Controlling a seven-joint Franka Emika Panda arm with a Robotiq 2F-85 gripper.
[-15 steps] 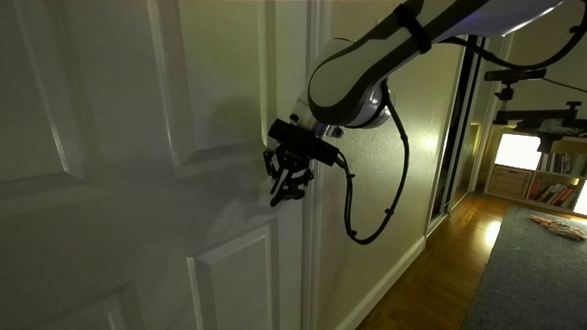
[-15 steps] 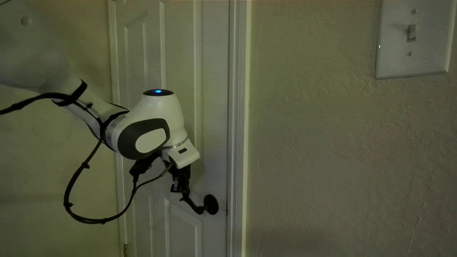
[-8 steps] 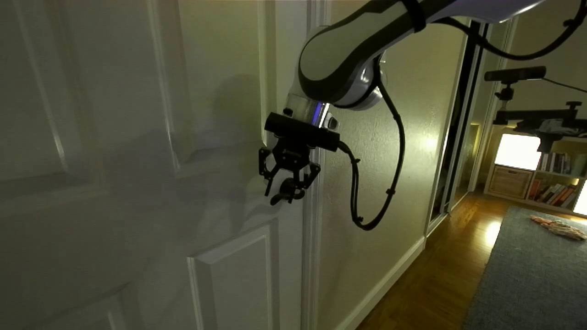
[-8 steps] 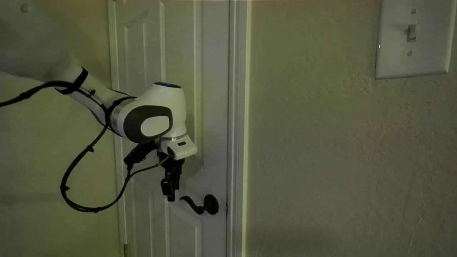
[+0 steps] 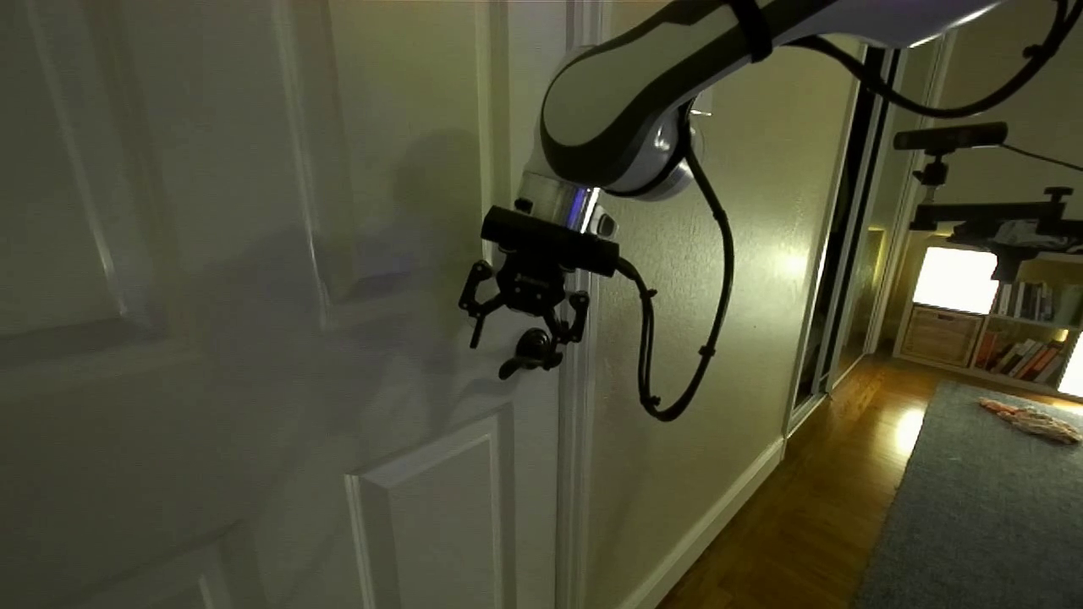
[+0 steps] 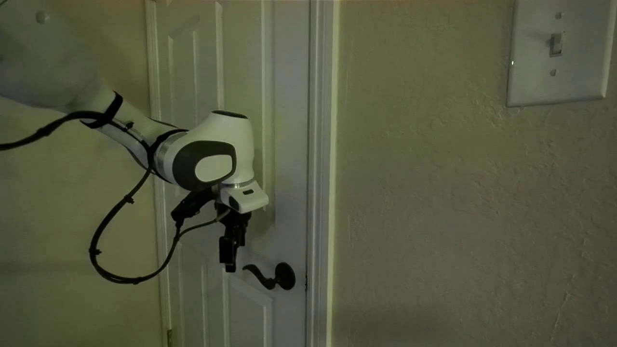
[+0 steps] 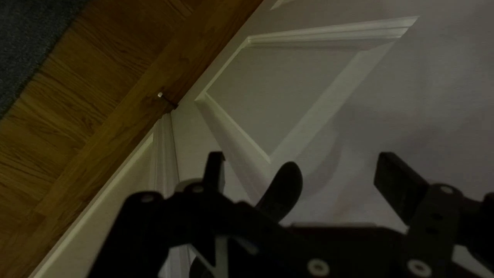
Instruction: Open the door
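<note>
The white panelled door (image 5: 254, 423) stands flush in its frame, also seen in an exterior view as a pale door (image 6: 289, 144). Its dark lever handle (image 6: 264, 280) is at rest near the latch edge, the curved tip pointing away from the frame. My gripper (image 5: 514, 350) is open just above the handle, fingers pointing down. In the wrist view the rounded end of the lever (image 7: 283, 189) shows between the spread fingers (image 7: 397, 181), nearer to the left one and touching neither visibly. Gripper parts hide the rest of the handle there.
The door frame (image 6: 322, 168) and cream wall (image 6: 458, 217) lie beside the latch edge. A light switch plate (image 6: 556, 53) is on that wall. Below are the wooden floor (image 7: 96, 77) and a blue-grey rug (image 5: 973, 507). A hanging cable (image 5: 728, 279) loops beside the arm.
My gripper has risen off the handle and turned more upright. Its fingers, close together a second ago, have spread wide. Door and lever look the same.
</note>
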